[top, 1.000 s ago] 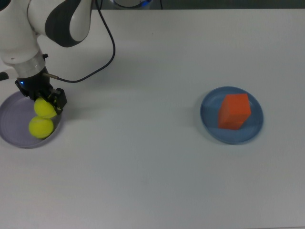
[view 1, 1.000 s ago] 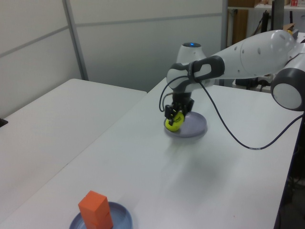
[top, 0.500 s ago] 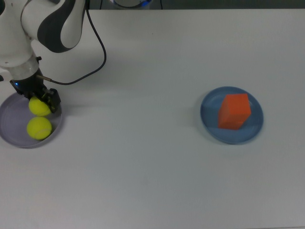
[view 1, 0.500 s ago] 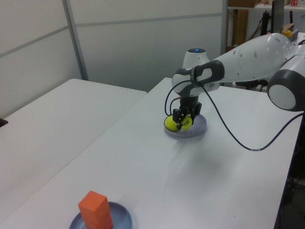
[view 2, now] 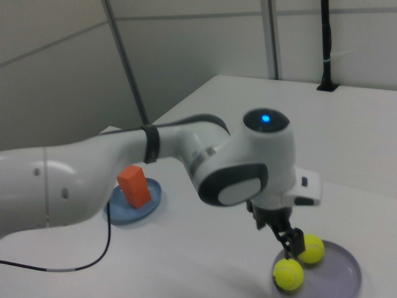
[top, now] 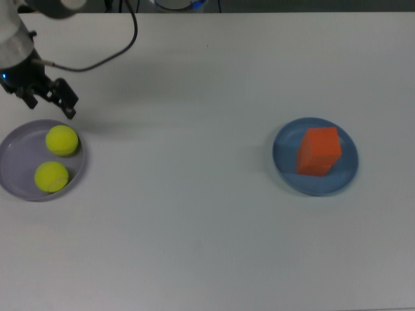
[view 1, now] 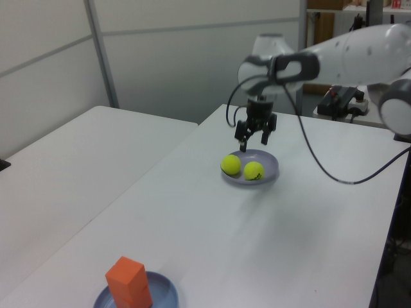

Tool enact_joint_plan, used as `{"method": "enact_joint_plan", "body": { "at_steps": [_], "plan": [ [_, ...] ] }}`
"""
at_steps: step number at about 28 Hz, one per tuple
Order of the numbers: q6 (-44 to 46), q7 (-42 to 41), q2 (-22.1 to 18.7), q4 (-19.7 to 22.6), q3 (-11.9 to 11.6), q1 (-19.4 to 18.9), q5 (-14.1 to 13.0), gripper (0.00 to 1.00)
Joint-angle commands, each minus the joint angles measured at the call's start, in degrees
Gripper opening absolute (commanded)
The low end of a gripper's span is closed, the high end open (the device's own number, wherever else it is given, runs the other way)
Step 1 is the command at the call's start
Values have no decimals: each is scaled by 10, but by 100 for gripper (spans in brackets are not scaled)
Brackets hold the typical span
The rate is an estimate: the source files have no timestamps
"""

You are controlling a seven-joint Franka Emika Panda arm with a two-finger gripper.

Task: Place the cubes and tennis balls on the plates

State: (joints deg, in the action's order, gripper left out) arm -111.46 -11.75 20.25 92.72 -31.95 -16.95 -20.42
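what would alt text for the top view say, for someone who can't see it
Two tennis balls sit on a lavender plate at the top view's left, with the robot's open, empty tool just above the plate. At the top view's right, an orange-red cube rests on a blue plate.

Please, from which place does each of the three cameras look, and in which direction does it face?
Top view: sits overhead, faces straight down on the table; the gripper shows at the top view's upper left.
Left view: sits raised above the table near the blue plate, faces along the table toward the purple plate; the white arm reaches in from the left view's right.
Right view: sits close behind the arm, faces past it toward the blue plate.
Shared: all three show both tennis balls and the orange block.
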Motion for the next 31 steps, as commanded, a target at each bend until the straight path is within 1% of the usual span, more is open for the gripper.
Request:
{"method": "enact_joint_plan", "body": {
  "at_steps": [1,4,5,9,10,12,14,16,19,25,31],
  "plan": [
    [71,44,-42,-22,34,-5,63,100],
    [76,73,-60,-26,78,5,90,100],
    [76,93,-71,-26,106,15,107,100],
    [78,128,-97,-26,165,36,138,100],
    [84,140,-112,-26,190,49,147,100],
    [97,145,-121,-26,209,57,150,100],
    [113,146,-131,-26,215,59,150,100],
    [130,146,-147,-26,217,58,151,100],
    [140,146,-157,-26,217,54,151,100],
    [143,154,-159,-26,218,52,151,100],
    [152,153,-171,-25,218,52,151,100]
  ]
}}
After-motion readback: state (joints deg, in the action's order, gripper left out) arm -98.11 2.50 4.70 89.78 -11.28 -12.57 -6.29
